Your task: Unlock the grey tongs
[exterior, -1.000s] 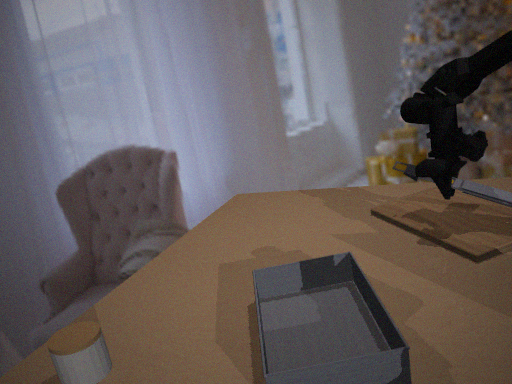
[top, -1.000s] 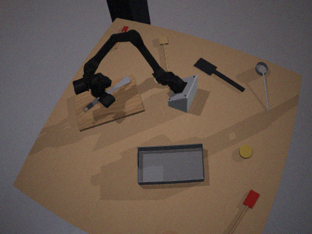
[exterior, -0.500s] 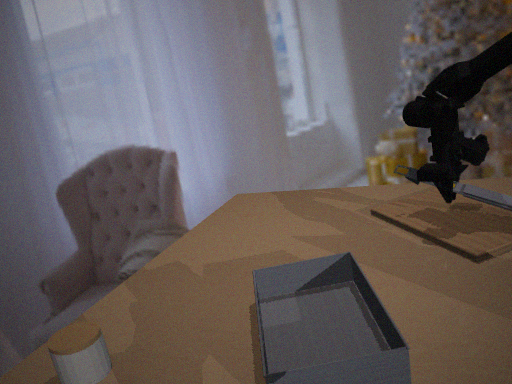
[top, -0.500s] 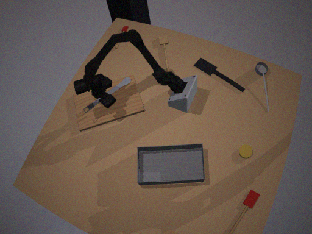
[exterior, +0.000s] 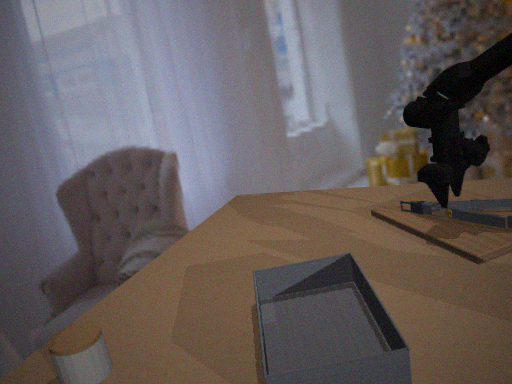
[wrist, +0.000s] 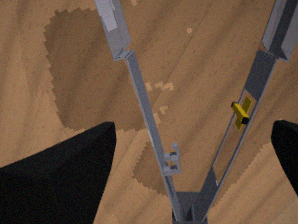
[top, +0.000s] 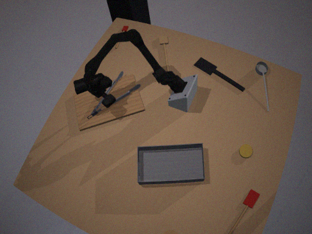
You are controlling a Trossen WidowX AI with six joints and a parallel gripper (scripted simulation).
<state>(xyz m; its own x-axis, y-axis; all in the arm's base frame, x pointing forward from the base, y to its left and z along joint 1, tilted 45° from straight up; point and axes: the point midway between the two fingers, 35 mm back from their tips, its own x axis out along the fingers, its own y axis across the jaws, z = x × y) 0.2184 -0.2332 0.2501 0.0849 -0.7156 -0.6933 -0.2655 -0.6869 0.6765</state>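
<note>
The grey tongs (top: 129, 92) (exterior: 480, 216) (wrist: 144, 105) lie on the wooden board (top: 86, 124) (exterior: 465, 244) (wrist: 30, 100), with their two arms spread in a V. The hinge end points to the board's near left in the top view. The small yellow lock piece (wrist: 241, 113) (exterior: 448, 213) shows at one arm near the hinge. My gripper (top: 103, 95) (exterior: 450, 201) (wrist: 194, 131) is open above the hinge half of the tongs. In the wrist view its fingers stand outside both arms, with a gap on each side. The roasting tin (top: 170, 183) (exterior: 380, 370) is empty.
A yellow-lidded jar (top: 245, 150) (exterior: 82, 356) stands right of the tin. A black spatula (top: 205, 66), a ladle (top: 261, 68), a pale wooden spatula (top: 164, 40) and two red-headed spatulas (top: 251, 198) (top: 125, 28) lie around the table. The arm's base (top: 192, 94) stands right of the board.
</note>
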